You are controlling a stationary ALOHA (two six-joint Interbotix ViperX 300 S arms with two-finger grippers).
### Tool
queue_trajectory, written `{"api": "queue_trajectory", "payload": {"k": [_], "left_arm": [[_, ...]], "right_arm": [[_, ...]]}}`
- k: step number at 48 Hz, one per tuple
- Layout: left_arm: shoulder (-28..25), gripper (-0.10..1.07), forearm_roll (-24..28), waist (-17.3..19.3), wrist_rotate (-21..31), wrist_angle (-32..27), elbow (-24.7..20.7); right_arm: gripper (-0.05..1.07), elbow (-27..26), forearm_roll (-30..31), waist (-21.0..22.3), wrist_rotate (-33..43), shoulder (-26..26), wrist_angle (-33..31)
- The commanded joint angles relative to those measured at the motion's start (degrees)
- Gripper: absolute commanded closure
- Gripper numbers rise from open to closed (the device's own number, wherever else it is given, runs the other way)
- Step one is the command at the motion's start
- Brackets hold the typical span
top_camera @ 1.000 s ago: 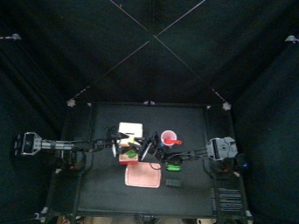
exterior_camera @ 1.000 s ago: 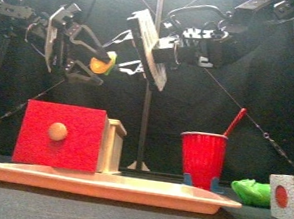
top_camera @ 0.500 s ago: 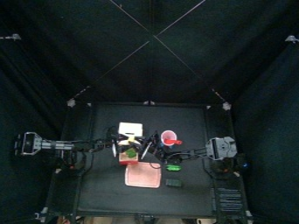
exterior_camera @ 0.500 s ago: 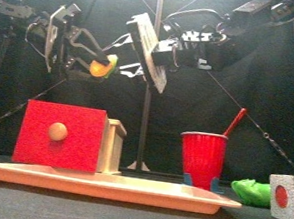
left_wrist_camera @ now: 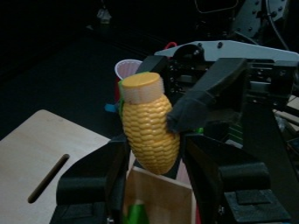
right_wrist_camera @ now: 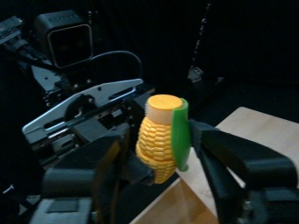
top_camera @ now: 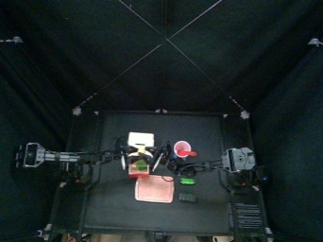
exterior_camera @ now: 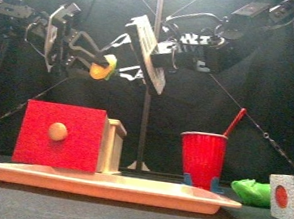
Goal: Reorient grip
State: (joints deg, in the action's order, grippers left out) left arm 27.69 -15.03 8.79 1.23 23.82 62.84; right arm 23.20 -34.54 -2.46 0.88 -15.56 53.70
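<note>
1. The corn cob [exterior_camera: 100, 71] is found in mid-air in the upper left of the front view, well above the tray [exterior_camera: 100, 186], between the two arms that meet there.
2. In the left wrist view the cob is seen standing upright in the middle of the frame. It is clamped low on its body by the left gripper [left_wrist_camera: 158, 147], whose jaws are pressed against its two sides.
3. In the right wrist view the right gripper [right_wrist_camera: 163, 162] is shown with its jaws spread wide. The cob is flanked by them, with no gap visible on the husk side. From the left wrist view one right finger [left_wrist_camera: 193, 105] is seen lying close against the cob; whether it touches cannot be told.
4. The transfer of the cob to the left gripper is judged to be made, since the weight appears to be carried by the left jaws alone.
5. What is judged to be left: the right gripper is to be drawn clear or brought in again at a new angle, and a fresh hold is to be taken.
6. The cob is seen as yellow, with rows of kernels, a flat pale cut end at the top, and a green strip of husk [right_wrist_camera: 183, 131] down one side. It is judged to be a rigid toy.
</note>
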Motion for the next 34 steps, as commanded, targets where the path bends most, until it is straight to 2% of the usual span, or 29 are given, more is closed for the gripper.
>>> {"api": "queue_trajectory", "payload": {"k": [1, 14, 20, 25, 28, 34], "left_arm": [[1.32, 0.35, 0.62, 0.18, -0.18, 0.44, 0.26], [7.38, 0.35, 5.89, -0.35, 0.0, 0.44, 4.22], [9.58, 0.35, 9.58, -0.88, 0.0, 0.44, 6.06], [11.07, 0.35, 14.33, -1.76, -0.09, 0.62, 7.03], [11.43, 0.35, 19.07, -2.55, -0.09, 0.79, 7.65], [11.07, 0.35, 26.81, -5.71, 0.26, 2.64, 8.53]], "right_arm": [[-0.02, -0.44, 2.02, 0.0, 0.26, 2.02, 0.44], [-0.01, 3.08, 4.83, 0.0, -0.18, 4.39, 0.53], [-0.01, 4.75, 8.35, 0.18, -0.35, 5.36, 0.44], [-0.01, 6.33, 14.33, 0.26, -0.26, 6.42, 0.44], [-0.01, 7.03, 18.9, 0.35, -0.26, 7.03, 0.44], [-0.01, 7.38, 27.69, 0.79, 0.44, 7.38, 0.44]]}}
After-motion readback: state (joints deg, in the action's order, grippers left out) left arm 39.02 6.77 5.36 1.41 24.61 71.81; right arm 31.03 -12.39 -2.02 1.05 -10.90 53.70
